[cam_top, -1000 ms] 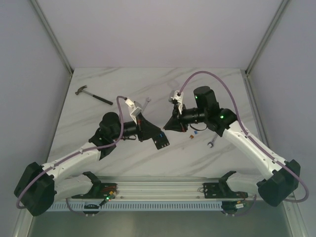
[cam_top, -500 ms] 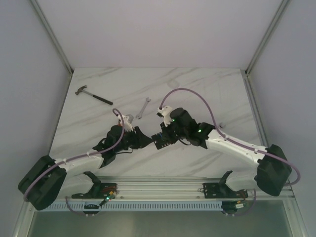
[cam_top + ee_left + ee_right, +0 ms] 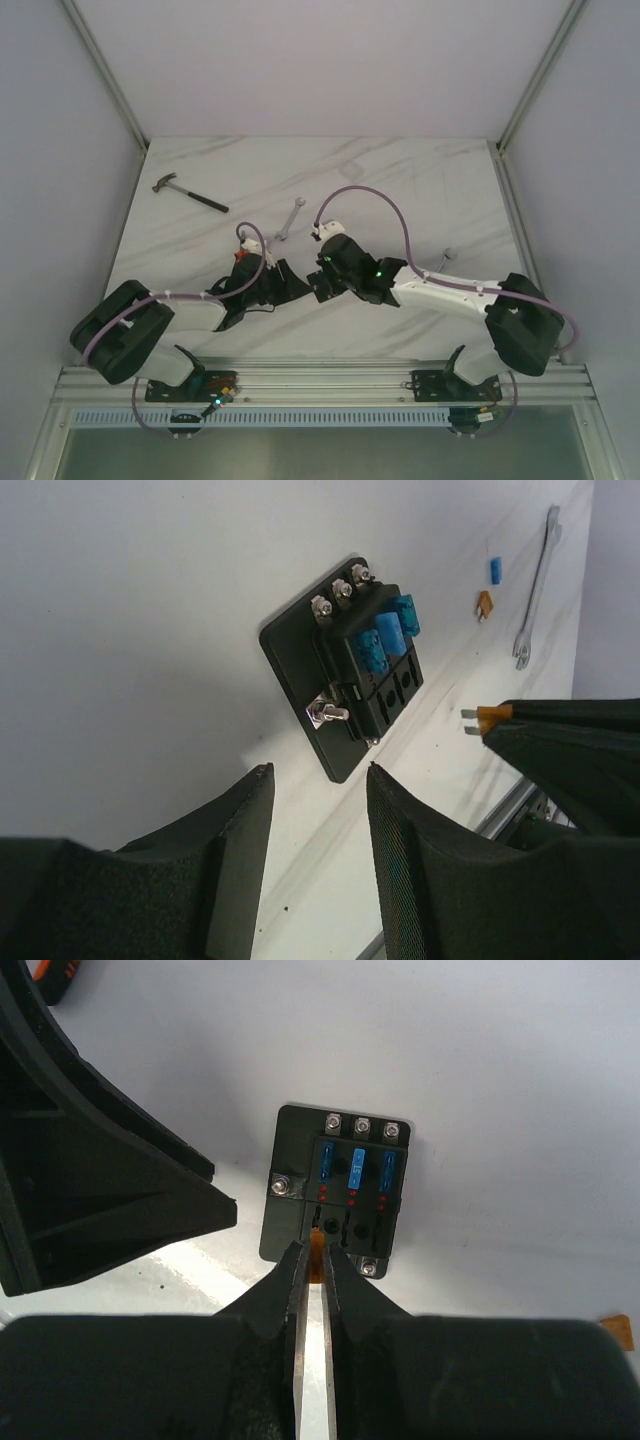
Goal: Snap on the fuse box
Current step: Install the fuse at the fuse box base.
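**Black box on the table, fuse moves in**

Black left gripper [image 3: 318,815] now stands with jaws apart and nothing between them. A second back its tips are up above the fuse box [image 3: 345,675], meeting the right ones. The box lies flat on the marble table [image 3: 180,250], now just beyond the fingertips and apart from them. The left arm is also pulled in lower and nearer its base than before.

The right gripper [image 3: 315,1260] has swung down from higher and further right. It sits over the box's near edge, jaws clamped on an amber fuse [image 3: 487,718].

Likely meaning: seating the fuse starts. Nothing steadies the box, so a push off-axis could slide it.

View differences:
- The left wrist view shows the fuse side-on, two prongs sticking out of the right tips and clearly short of the box. It also shows the loose fuses [image 3: 495,570] and a wrench [image 3: 535,580] beyond.
- The top view has the box almost hidden between the two grippers, with the jaws too small to read. Only this view shows the hammer [image 3: 190,193], well apart at far left.
- The right wrist view looks straight down the jaws. It shows blue fuses in the far row, empty slots in the near row, and the tips aimed near the left empty slot. The fuse itself is just an amber sliver there.
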{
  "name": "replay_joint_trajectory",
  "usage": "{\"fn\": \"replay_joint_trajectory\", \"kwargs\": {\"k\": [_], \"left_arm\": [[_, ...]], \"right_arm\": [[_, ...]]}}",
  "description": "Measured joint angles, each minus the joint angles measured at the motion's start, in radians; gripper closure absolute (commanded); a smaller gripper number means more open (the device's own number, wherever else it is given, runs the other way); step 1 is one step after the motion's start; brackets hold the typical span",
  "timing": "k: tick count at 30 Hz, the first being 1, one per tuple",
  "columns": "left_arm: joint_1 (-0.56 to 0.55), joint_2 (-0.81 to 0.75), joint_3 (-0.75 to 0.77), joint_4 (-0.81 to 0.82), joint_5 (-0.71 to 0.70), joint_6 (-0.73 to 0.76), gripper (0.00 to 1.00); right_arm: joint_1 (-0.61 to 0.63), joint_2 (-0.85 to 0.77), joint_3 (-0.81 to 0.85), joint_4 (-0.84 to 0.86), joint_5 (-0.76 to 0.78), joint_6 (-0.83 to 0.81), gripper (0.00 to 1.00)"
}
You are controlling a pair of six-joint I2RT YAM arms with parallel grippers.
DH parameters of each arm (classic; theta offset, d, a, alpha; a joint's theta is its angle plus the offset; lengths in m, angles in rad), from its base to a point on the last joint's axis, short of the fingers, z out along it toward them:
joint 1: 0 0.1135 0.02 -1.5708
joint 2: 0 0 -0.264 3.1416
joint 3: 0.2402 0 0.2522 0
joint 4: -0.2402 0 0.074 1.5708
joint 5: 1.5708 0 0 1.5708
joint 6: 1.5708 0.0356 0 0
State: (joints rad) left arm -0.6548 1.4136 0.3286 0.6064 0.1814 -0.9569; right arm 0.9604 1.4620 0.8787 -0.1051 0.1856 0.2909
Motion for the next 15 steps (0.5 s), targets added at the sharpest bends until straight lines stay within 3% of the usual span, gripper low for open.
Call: {"fn": "replay_joint_trajectory", "kwargs": {"k": [15], "left_arm": [[0.0,0.105,0.051,0.029,-0.003,-0.059,0.52]], "right_arm": [[0.041,0.111,-0.002,0.051,0.092,0.056,1.0]]}}
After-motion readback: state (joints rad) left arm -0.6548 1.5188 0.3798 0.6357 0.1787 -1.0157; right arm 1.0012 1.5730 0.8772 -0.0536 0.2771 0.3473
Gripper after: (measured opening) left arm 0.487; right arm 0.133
